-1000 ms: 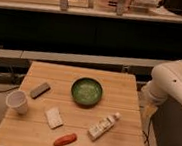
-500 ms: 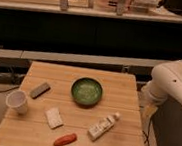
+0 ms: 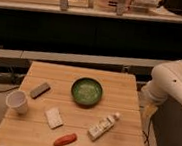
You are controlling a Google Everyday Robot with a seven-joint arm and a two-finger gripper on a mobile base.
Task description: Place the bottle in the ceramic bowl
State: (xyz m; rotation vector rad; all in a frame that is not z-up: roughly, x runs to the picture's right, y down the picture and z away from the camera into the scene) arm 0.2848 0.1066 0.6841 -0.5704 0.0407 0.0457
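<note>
The bottle (image 3: pixel 102 126), slim and white with a pale label, lies on its side on the wooden table (image 3: pixel 118 86) at the front right, cap pointing to the back right. The ceramic bowl (image 3: pixel 86 91), dark green with a speckled inside, sits empty at the table's middle, a short way back and left of the bottle. The white arm (image 3: pixel 171 83) shows, at the right beside the table's edge. The gripper itself is faintly in view below it.
A white paper cup (image 3: pixel 18 101) stands at the left front. A dark grey block (image 3: pixel 40 89) lies behind it. A flat white square block (image 3: pixel 54 117) and a red-orange object (image 3: pixel 65 139) lie at the front. A dark shelf runs behind the table.
</note>
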